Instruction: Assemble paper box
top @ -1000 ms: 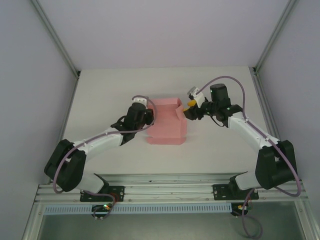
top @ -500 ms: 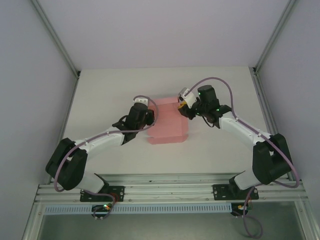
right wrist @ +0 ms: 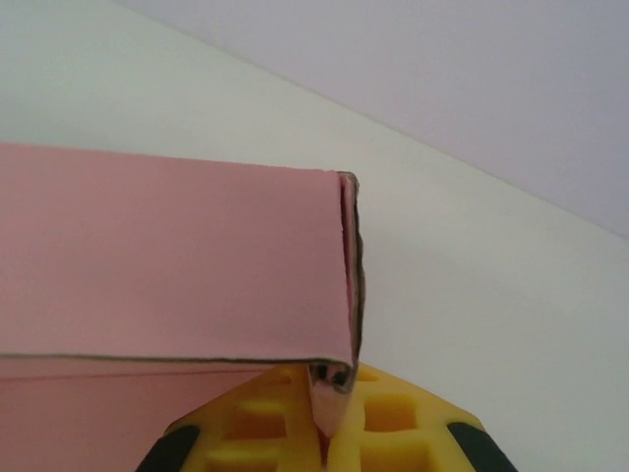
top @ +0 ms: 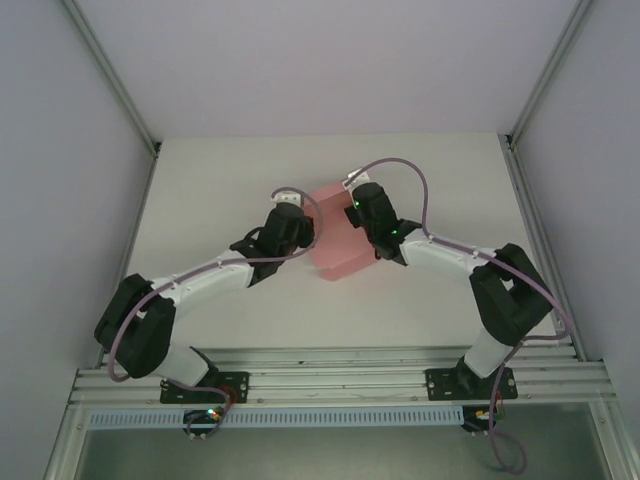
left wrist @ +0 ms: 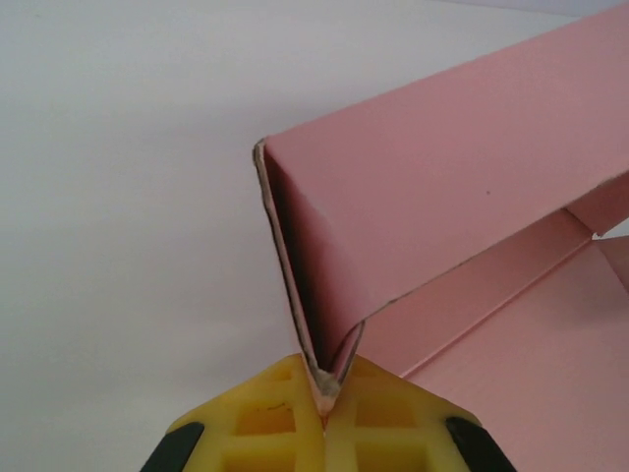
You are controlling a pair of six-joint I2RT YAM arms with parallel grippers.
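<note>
The paper box (top: 338, 236) is pale pink card, partly folded, standing on the white table between my two arms. My left gripper (top: 303, 232) pinches its left edge. In the left wrist view its yellow fingers (left wrist: 265, 423) are shut on a folded corner of the paper box (left wrist: 442, 206), whose wall rises up and to the right. My right gripper (top: 352, 212) grips the box's right upper edge. In the right wrist view the yellow fingers (right wrist: 393, 418) are shut on the folded corner of the paper box (right wrist: 167, 256), whose panel stretches left.
The white table (top: 220, 190) has free room all round the box. Grey walls and metal frame posts (top: 112, 82) bound it at left, right and back. An aluminium rail (top: 330, 375) with both arm bases runs along the near edge.
My right gripper moved left onto the box's right edge and closed on it. The box has been turned counter-clockwise and shifted slightly. My left gripper kept its grip.
</note>
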